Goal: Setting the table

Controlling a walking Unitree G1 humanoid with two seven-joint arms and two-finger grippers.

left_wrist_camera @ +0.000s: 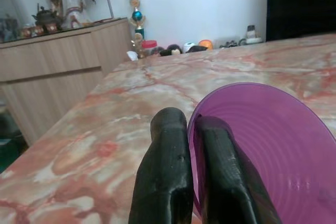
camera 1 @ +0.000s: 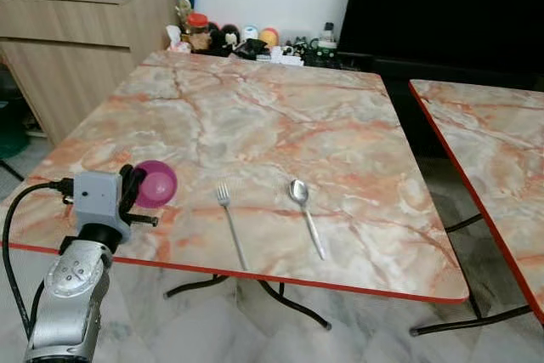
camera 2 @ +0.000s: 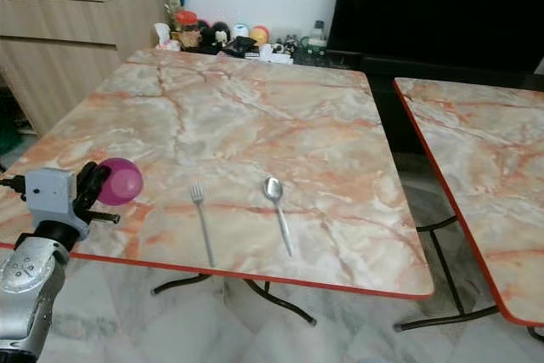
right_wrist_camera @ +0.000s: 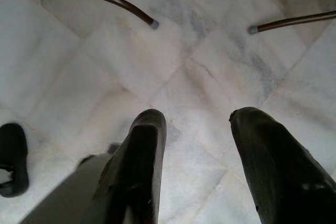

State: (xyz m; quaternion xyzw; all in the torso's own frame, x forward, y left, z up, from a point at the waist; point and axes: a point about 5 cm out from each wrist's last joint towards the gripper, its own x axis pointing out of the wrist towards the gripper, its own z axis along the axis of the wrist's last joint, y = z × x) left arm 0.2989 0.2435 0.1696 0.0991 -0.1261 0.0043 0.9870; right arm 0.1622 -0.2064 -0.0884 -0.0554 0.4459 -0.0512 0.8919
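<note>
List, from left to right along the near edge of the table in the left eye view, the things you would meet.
Left end effector shut on the purple bowl → fork → spoon.

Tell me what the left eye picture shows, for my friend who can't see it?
The left claw grips a purple bowl over the marble table's near left edge. A fork and spoon lie side by side to its right.

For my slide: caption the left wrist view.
Left gripper pinches the translucent purple plastic bowl's rim above the orange-veined marble table.
</note>
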